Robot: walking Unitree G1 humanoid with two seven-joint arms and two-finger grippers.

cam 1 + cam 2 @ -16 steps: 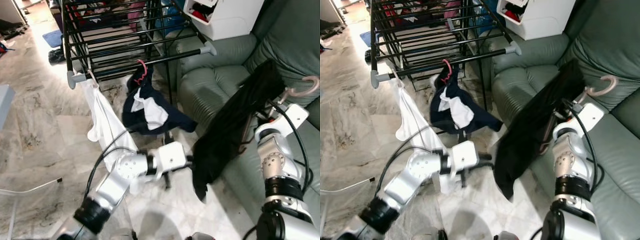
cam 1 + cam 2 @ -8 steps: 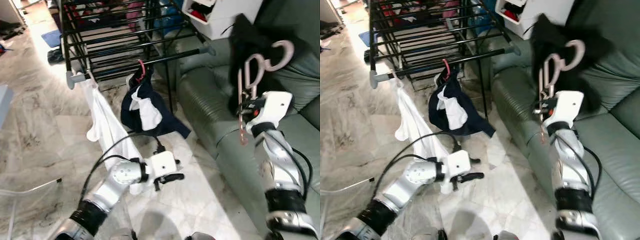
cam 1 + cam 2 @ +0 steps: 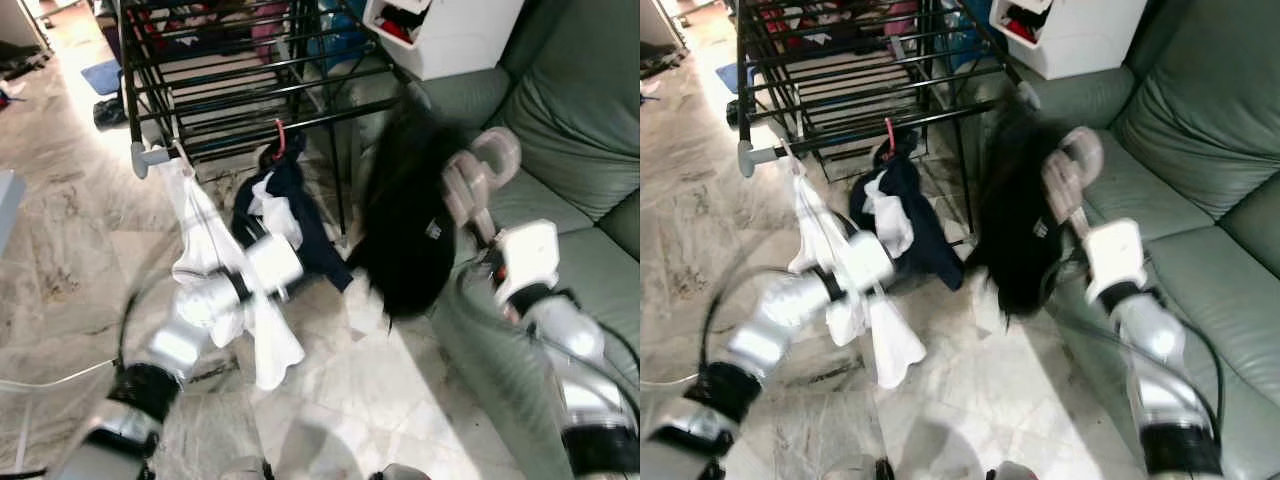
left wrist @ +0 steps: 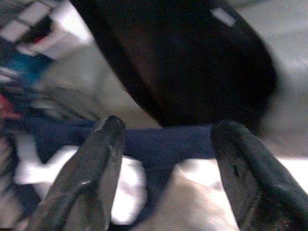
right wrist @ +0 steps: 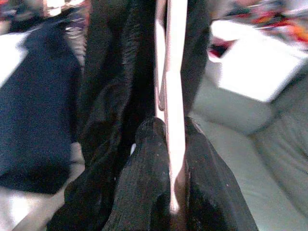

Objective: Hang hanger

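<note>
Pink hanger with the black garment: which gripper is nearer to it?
Right. The right gripper is clamped on the pink hanger carrying the black garment; the left gripper is open beside the navy-and-white garment.

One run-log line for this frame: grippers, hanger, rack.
right gripper: shut on pink hanger with black garment | left gripper: open, near navy garment | drying rack: pink hanger not yet hung

Hanger (image 3: 478, 172): smooth pink plastic. Garment (image 3: 405, 225): matt black cloth. Sofa (image 3: 575, 120): smooth green leather. Rack (image 3: 235, 80): black metal. Floor (image 3: 70, 250): glossy marble.
</note>
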